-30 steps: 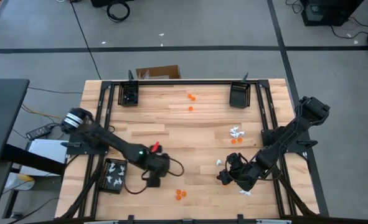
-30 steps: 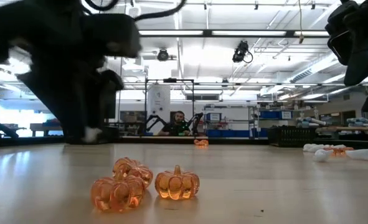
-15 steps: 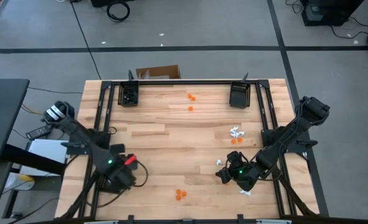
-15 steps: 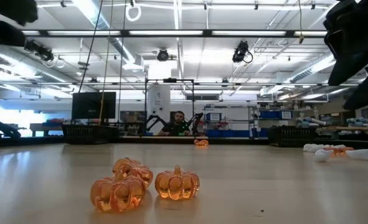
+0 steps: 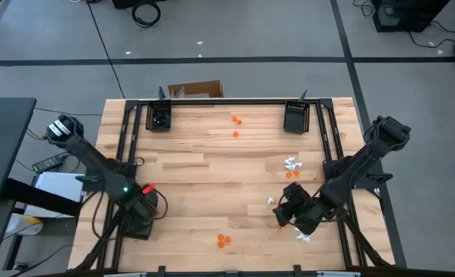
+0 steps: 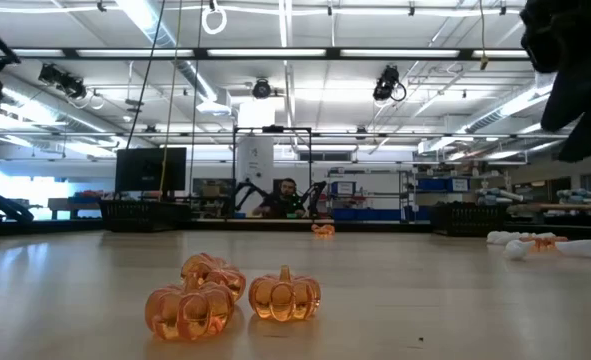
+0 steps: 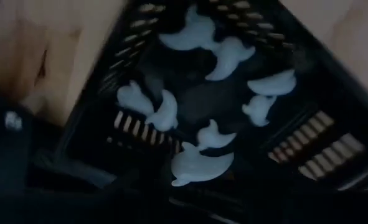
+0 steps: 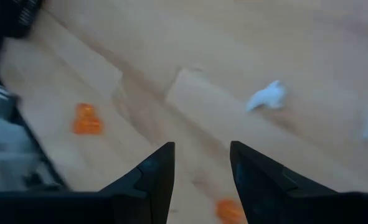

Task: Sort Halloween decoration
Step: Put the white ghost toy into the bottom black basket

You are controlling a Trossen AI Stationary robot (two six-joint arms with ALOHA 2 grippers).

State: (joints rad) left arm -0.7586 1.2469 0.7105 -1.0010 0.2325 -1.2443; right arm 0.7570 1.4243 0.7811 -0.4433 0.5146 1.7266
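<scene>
From above, the left gripper (image 5: pixel 140 211) hung over the near-left tray (image 5: pixel 138 225), fingers unreadable, while the right gripper (image 5: pixel 284 213) sat among scattered trinkets; low down, three orange pumpkins (image 6: pixel 233 295) clustered together; left wrist showed white ghosts (image 7: pixel 202 112) filling that tray; right wrist showed parted fingers (image 8: pixel 155 177), empty.

Three translucent orange pumpkins (image 6: pixel 233 296) sit on the pale, light-brown wooden table (image 5: pixel 212 165), its boards showing darker and lighter stripes. White ghost trinkets (image 7: pixel 199 160) lie in a black slatted tray (image 7: pixel 308 155). More white ghosts (image 5: pixel 291 163) and small orange pumpkins (image 5: pixel 235 120) dot the wood. Both arms are dark; the floor is grey.
</scene>
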